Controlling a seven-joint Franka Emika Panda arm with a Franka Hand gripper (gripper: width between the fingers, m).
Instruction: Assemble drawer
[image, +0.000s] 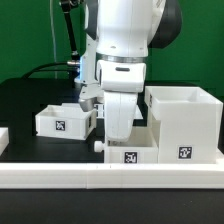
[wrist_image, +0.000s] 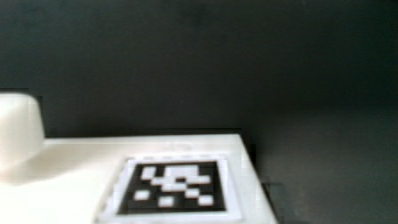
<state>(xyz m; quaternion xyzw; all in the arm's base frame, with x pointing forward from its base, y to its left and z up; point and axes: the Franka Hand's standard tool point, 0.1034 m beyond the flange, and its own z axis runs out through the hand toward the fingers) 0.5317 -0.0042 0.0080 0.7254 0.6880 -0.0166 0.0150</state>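
In the exterior view the tall white housing (image: 185, 122) stands at the right, with a tag on its front. One open-top tray (image: 64, 120) sits at the left. A second tray (image: 132, 152), with a small knob (image: 97, 147), lies in front of the arm against the housing. My gripper (image: 115, 137) reaches down at this tray's knob-side end, and its fingertips are hidden behind the hand and the tray wall. The wrist view shows a tagged white face of a drawer part (wrist_image: 175, 185) close up and blurred, with no fingers clearly visible.
A long low white border rail (image: 110, 177) runs along the front. The black table (image: 30, 95) lies behind the parts, with cables at the back. A white rounded shape (wrist_image: 15, 140) sits at the wrist view's edge.
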